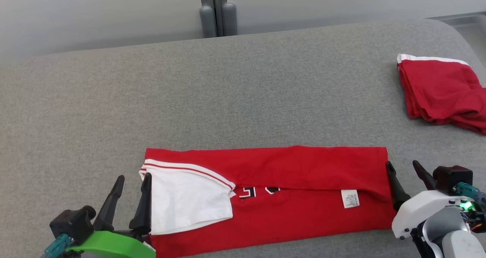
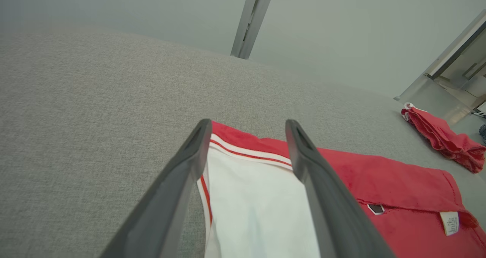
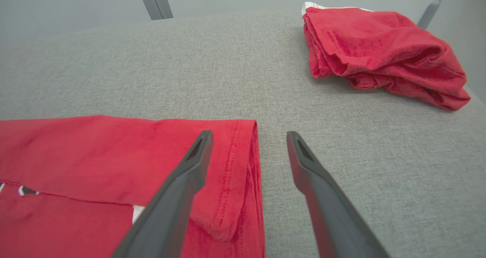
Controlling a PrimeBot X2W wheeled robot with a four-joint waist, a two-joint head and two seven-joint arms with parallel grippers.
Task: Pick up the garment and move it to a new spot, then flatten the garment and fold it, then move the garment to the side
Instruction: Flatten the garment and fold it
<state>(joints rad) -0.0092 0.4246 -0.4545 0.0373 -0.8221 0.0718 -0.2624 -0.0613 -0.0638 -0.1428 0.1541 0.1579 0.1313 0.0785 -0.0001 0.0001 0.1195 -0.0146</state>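
here, at the near left, the left end effector (image 1: 134,176) has its two long dark fingers spread wide, gripping nothing; a bright green plastic cover (image 1: 114,244) sits over its wrist. in the left wrist view the fingers straddle the corner of a white sleeve (image 1: 186,201), smooth and flat, edged with a white band and a thin red stripe. whether either finger touches the cloth i cannot tell.

the sleeve belongs to the garment (image 1: 288,166), a soft red knit shirt folded into a long flat rectangle. it lies across the near middle of the counter (image 1: 228,91), a broad top with rounded corners covered in coarse grey woven fabric. behind it, two rounded grey posts (image 1: 218,18) rise against a pale wall.

the shirt's upper layer is folded down over the lower. along that fold edge a strip of black-and-white print (image 1: 258,191) peeks out, with a small white care label (image 1: 350,198) further right.

at the shirt's right end, the right end effector (image 1: 401,163) is likewise wide apart and empty. in the right wrist view one finger is over the stitched hem, the other over bare counter, with the garment's edge between them. its wrist has a white moulded housing (image 1: 421,208) with a small green light (image 1: 465,204).

well apart, at the far right edge, a second red garment (image 1: 440,91) lies in a loose, rumpled bundle with white trim along its top.
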